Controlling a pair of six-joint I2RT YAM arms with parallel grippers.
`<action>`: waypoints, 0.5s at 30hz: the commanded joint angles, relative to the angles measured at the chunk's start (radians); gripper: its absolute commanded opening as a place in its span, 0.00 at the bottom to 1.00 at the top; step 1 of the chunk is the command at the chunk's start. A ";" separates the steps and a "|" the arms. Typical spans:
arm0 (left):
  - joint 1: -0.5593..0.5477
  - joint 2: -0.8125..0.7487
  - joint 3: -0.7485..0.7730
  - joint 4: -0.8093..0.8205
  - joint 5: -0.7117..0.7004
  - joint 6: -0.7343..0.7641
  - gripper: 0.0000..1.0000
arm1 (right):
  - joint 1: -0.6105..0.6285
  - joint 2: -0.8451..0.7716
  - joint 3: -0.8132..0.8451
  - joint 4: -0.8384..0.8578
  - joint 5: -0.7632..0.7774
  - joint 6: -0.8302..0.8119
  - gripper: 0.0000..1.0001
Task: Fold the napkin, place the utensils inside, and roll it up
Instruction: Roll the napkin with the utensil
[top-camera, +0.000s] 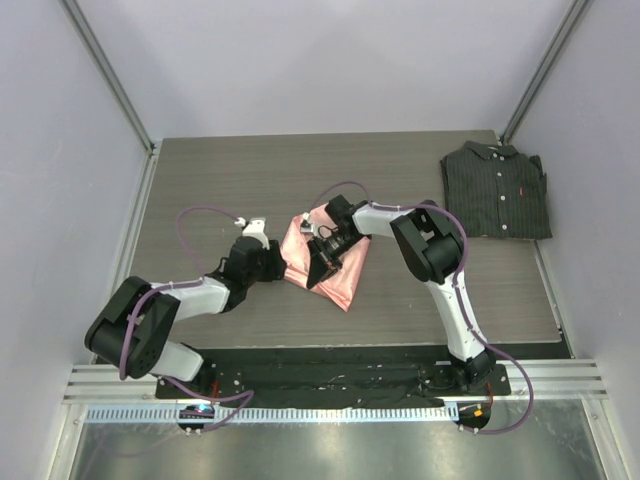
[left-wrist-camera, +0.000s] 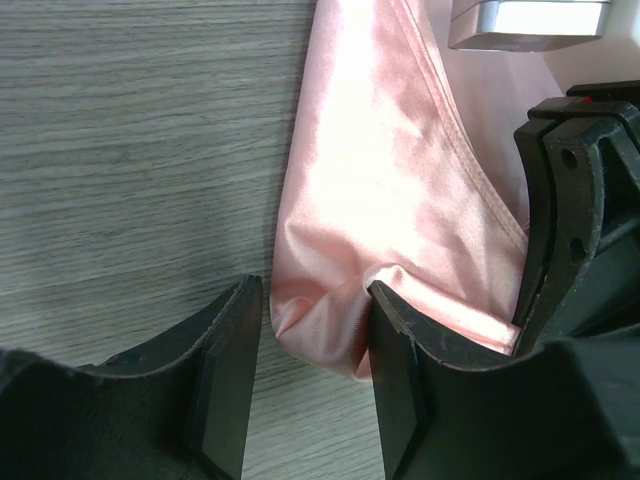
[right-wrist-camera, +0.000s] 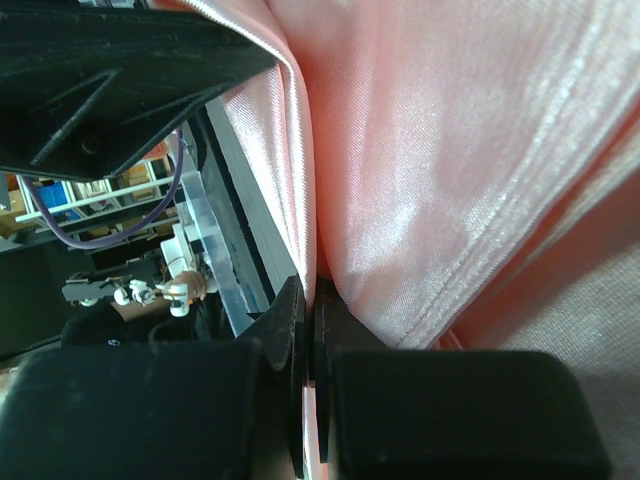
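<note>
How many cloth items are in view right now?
2. The pink napkin lies in the middle, and the dark striped shirt sits folded at the far right corner. Anything under the napkin would be hidden.

One napkin (top-camera: 348, 278), one shirt (top-camera: 497, 190).

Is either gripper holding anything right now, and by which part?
The right gripper pinches the napkin by an edge. The left gripper stands open around a folded corner of it, not clamped.
</note>
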 joint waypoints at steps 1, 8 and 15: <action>0.000 -0.033 -0.011 0.083 -0.093 0.014 0.49 | -0.010 0.062 -0.010 -0.032 0.162 -0.046 0.01; 0.000 0.002 0.009 0.081 -0.056 0.017 0.48 | -0.012 0.065 -0.009 -0.035 0.162 -0.046 0.01; 0.000 0.051 0.053 0.021 -0.063 0.019 0.29 | -0.010 0.063 -0.004 -0.038 0.159 -0.044 0.01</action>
